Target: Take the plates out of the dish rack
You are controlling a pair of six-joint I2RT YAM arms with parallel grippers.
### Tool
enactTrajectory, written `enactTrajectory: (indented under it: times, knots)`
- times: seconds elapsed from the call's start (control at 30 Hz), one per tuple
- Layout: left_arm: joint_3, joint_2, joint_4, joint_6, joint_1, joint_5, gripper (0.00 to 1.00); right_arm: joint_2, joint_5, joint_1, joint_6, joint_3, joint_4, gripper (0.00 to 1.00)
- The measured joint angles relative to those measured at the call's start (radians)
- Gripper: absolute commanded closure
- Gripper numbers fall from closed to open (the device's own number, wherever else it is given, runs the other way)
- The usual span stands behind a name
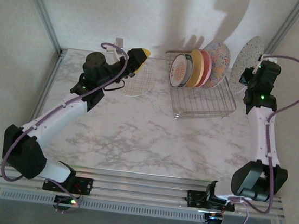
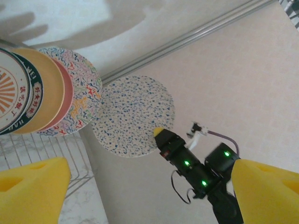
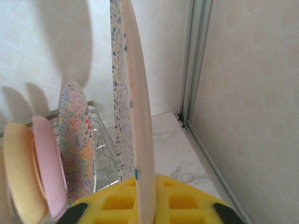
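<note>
1. From above, my right gripper (image 1: 250, 76) held the grey speckled plate (image 1: 247, 63) upright by its lower rim. It was lifted to the right of the dish rack (image 1: 202, 103), I judge so that it could travel without knocking the others. Five plates stood in the slots: the orange-motif plate (image 1: 179, 70), the green-rimmed plate, the yellow plate (image 1: 194, 68), the pink plate (image 1: 204, 68) and the floral plate (image 1: 217, 63). My left gripper (image 1: 137, 58) hung over the white grid-lined plate (image 1: 137, 83), which lay flat on the table (image 1: 135, 137) left of the rack.
2. My left wrist camera showed what the arm hid from above: my left pads (image 2: 32, 191) stood wide apart with nothing between them. It also gave the speckled plate's full face, with my right pad on its lower edge.
3. My right wrist camera saw that plate edge-on, pinched tightly between my yellow pads (image 3: 112, 200), which showed how far the rim sat in the grip. The floral plate stood near it but apart.
</note>
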Motion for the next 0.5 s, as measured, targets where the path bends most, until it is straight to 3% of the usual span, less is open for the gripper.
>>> enactTrajectory:
  times: [0.23,0.5]
  knots:
    - [0.011,0.074,0.055,-0.116,-0.036,0.013,0.13,-0.169,0.039,0.051,0.052,-0.014,-0.147,1.00]
    - [0.056,0.193,0.165,-0.291,-0.101,0.055,0.14,-0.303,-0.005,0.061,0.196,0.005,-0.344,1.00]
